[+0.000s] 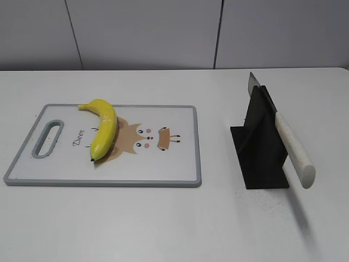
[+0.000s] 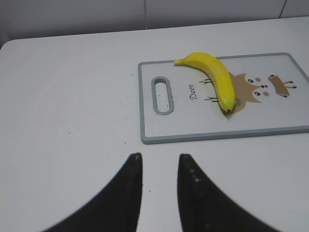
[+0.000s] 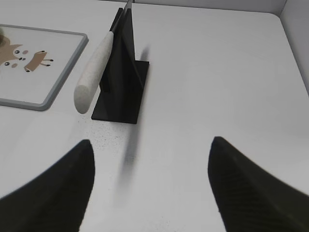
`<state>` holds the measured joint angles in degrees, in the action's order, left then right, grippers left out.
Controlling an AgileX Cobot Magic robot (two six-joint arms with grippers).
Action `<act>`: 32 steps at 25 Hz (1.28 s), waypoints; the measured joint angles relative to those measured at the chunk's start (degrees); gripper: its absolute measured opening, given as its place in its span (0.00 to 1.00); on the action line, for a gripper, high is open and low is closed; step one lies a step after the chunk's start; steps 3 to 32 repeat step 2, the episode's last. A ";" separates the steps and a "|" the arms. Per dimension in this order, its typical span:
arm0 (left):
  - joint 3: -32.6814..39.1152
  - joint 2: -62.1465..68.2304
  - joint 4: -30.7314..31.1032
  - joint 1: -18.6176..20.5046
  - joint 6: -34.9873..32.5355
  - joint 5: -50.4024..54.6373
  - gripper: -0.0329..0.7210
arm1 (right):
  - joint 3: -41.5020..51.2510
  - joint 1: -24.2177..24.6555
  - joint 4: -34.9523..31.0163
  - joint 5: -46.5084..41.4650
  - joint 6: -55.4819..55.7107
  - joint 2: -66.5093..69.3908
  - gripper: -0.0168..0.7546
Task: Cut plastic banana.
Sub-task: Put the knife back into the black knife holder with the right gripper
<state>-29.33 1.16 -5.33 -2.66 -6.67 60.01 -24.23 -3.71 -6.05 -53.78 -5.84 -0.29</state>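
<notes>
The plastic banana (image 1: 104, 126) is glossy yellow and curved. It lies on the left half of the white cutting board (image 1: 180, 169), and also shows in the left wrist view (image 2: 215, 77). A knife with a pale handle (image 1: 294, 153) rests in a black stand (image 1: 260, 147) to the right; the right wrist view shows the handle (image 3: 94, 67) too. My left gripper (image 2: 159, 157) is partly shut and empty over bare table in front of the board. My right gripper (image 3: 152, 142) is wide open and empty, in front of the stand. Neither gripper appears in the exterior view.
The board (image 2: 145, 101) has a grey rim, a handle slot (image 2: 162, 94) at its left end and a deer drawing. The white table (image 1: 174, 224) ends at a grey panelled wall (image 1: 163, 33) behind.
</notes>
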 joint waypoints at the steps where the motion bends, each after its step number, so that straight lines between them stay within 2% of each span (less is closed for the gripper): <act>1: 0.00 0.00 0.00 0.00 0.00 0.00 0.36 | 0.00 0.00 0.00 0.00 0.00 0.00 0.76; 32: 0.00 0.00 0.00 0.00 0.00 0.00 0.36 | 0.00 0.00 0.00 0.00 0.00 0.00 0.76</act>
